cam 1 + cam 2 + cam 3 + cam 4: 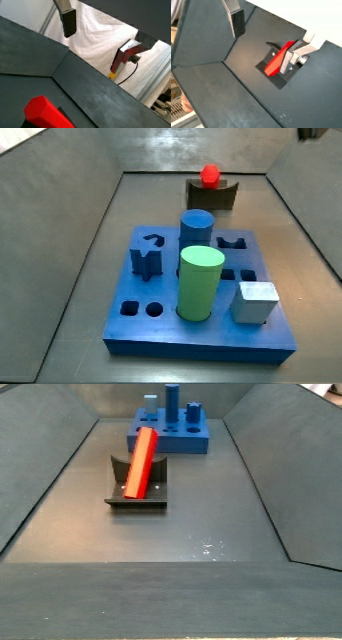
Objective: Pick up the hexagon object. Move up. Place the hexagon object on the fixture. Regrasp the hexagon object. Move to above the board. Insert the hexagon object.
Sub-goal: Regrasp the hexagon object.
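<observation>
While the hexagon object (140, 461) leaned on the fixture (135, 496), the gripper (270, 31) hung above, fingers (236, 21) spread, empty. Risk: an off-centre regrasp could tip the rod off its notch.

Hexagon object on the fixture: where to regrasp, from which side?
Grip the hexagon object on its free upper half, probably closing across opposite flats from above. It leans tilted on the fixture, with its lower end at the base. The gripper is open, clear of it.
</observation>
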Available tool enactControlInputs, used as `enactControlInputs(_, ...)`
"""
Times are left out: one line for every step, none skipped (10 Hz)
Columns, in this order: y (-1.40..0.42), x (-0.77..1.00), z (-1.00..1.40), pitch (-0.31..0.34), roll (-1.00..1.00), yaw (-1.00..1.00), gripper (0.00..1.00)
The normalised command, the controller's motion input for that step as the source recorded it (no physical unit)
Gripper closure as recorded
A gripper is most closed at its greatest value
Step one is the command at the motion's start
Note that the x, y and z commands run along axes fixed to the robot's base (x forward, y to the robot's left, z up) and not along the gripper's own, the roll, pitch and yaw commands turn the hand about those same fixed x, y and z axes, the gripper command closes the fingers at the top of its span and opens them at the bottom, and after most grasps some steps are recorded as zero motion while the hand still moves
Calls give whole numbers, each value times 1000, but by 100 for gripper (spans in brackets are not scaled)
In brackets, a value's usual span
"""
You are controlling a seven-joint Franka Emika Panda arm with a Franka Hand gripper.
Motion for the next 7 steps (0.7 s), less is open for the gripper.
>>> enactControlInputs(41, 51, -1000, 3, 146, 113, 0)
enactControlInputs(35, 60, -1000, -28, 110, 104, 0)
enactControlInputs(33, 65, -1000, -38, 91, 97, 0)
enactControlInputs(29, 75, -1000, -60, 72, 79, 0)
enactControlInputs(26, 82, -1000, -68, 66, 60, 0)
enactControlInputs(19, 90, -1000, -68, 66, 37, 0)
enactControlInputs(17, 94, -1000, -66, 66, 27, 0)
